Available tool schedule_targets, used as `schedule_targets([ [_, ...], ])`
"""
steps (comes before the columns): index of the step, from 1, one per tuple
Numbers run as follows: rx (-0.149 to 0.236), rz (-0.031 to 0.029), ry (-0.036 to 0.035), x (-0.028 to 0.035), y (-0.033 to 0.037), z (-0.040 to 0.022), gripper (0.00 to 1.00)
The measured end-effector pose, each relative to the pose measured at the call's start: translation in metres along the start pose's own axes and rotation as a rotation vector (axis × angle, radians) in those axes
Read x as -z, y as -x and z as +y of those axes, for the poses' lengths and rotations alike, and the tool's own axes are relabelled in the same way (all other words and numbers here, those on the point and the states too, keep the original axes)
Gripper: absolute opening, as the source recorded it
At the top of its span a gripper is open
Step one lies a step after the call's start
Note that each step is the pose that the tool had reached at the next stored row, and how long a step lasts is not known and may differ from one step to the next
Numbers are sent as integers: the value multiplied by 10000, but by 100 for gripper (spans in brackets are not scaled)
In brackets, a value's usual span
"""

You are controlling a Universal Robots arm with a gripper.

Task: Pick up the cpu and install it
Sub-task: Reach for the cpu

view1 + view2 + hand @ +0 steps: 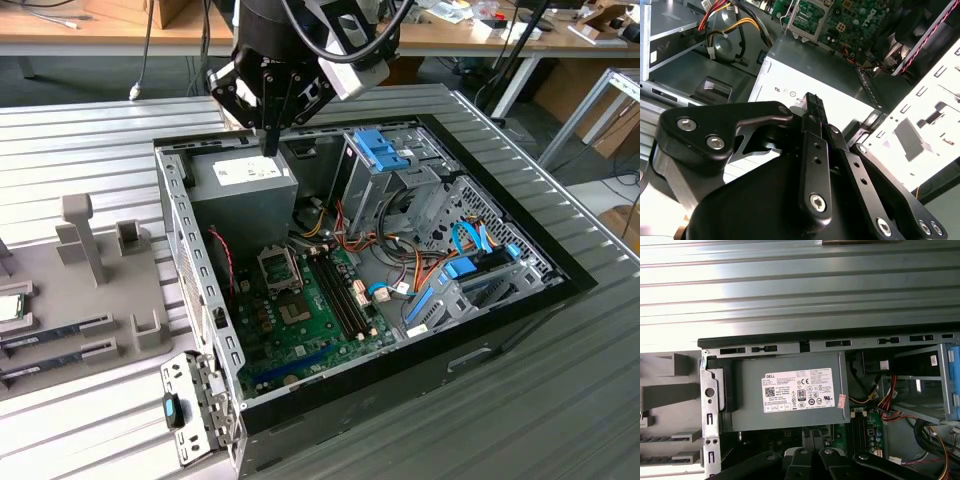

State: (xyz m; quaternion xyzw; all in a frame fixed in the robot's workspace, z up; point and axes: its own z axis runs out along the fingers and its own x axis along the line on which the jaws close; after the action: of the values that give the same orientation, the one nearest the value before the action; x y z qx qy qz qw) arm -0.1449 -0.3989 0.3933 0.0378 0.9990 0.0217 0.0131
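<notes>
CPU [8, 307] lies on the grey parts tray [100, 305] at the exterior view's left edge, well apart from me. My gripper [270, 146] hangs over the power supply [240, 195] inside the open computer case [190, 262], its fingers pressed together and holding nothing.

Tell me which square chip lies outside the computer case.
The cpu, the silver-topped one on the grey tray at the exterior view's left edge. The dark chip sits on the green motherboard inside the case.
</notes>
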Motion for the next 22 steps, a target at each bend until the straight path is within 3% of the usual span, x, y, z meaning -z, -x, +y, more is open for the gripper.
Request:
schedule_targets([
  [22,-1,0,0,2,-62,-5,11],
])
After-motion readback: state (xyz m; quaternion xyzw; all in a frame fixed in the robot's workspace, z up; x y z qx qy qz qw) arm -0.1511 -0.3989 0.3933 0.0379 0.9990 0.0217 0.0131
